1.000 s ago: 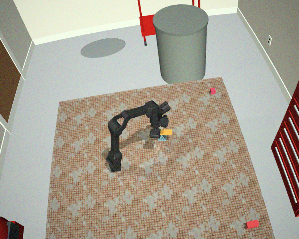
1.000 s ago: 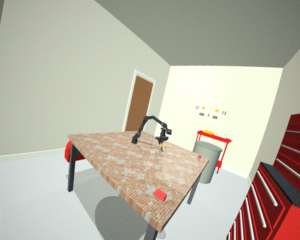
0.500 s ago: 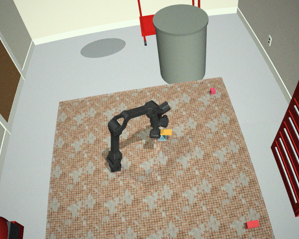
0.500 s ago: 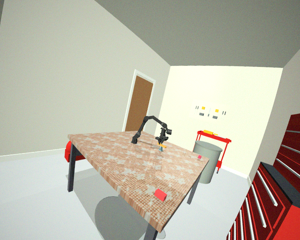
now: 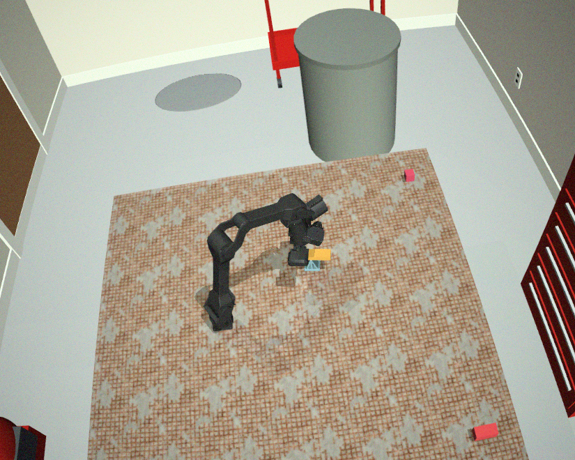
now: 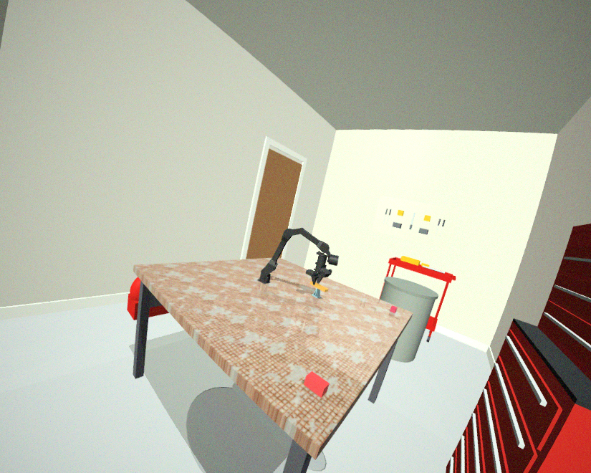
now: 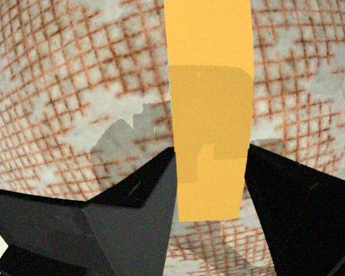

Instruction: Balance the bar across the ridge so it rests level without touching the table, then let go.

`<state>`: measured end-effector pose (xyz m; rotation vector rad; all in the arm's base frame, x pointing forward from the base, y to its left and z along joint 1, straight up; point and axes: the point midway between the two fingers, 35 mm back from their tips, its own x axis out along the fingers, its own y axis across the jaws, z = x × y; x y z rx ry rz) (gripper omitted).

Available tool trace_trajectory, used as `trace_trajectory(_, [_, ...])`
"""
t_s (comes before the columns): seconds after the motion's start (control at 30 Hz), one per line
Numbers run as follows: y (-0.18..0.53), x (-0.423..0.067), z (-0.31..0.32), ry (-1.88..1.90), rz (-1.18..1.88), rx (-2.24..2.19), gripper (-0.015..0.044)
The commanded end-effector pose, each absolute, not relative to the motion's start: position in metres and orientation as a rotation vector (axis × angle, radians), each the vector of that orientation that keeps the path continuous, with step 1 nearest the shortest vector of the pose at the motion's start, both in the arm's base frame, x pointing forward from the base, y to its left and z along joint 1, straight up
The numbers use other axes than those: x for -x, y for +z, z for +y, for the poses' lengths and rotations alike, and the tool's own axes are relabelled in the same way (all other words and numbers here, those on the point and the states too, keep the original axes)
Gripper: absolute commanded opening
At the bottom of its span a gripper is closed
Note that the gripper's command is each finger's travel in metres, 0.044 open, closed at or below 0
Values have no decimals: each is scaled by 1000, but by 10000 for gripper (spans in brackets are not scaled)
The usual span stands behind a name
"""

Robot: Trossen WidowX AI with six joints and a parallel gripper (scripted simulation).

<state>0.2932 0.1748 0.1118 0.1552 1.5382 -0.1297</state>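
Note:
My gripper [image 5: 301, 258] [image 6: 316, 278] [image 7: 209, 154] is shut on the orange bar [image 5: 319, 254] [image 6: 321, 288] [image 7: 209, 83] and grips it near one end. In the wrist view the bar runs straight away from the fingers over the patterned table [image 7: 55, 66]. The small light-blue ridge [image 5: 312, 266] [image 6: 317, 293] stands on the table right under the bar, which lies over it. I cannot tell whether the bar touches the ridge. The ridge is hidden under the bar in the wrist view.
Two red blocks lie on the table, one [image 5: 408, 174] [image 6: 393, 309] at the far right corner and one [image 5: 485, 431] [image 6: 316, 383] near the front right edge. A grey bin [image 5: 348, 79] [image 6: 406, 318] stands on the floor beyond the table, and a red drawer cabinet [image 5: 562, 277] stands to the right.

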Motion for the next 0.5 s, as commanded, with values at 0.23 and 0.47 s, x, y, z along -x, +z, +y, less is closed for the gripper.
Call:
trace_trajectory(0.23, [112,-293,175,-130,1538,-155,0])
trace_trajectory(0.47, [112,-293,175,-130,1538,-155,105])
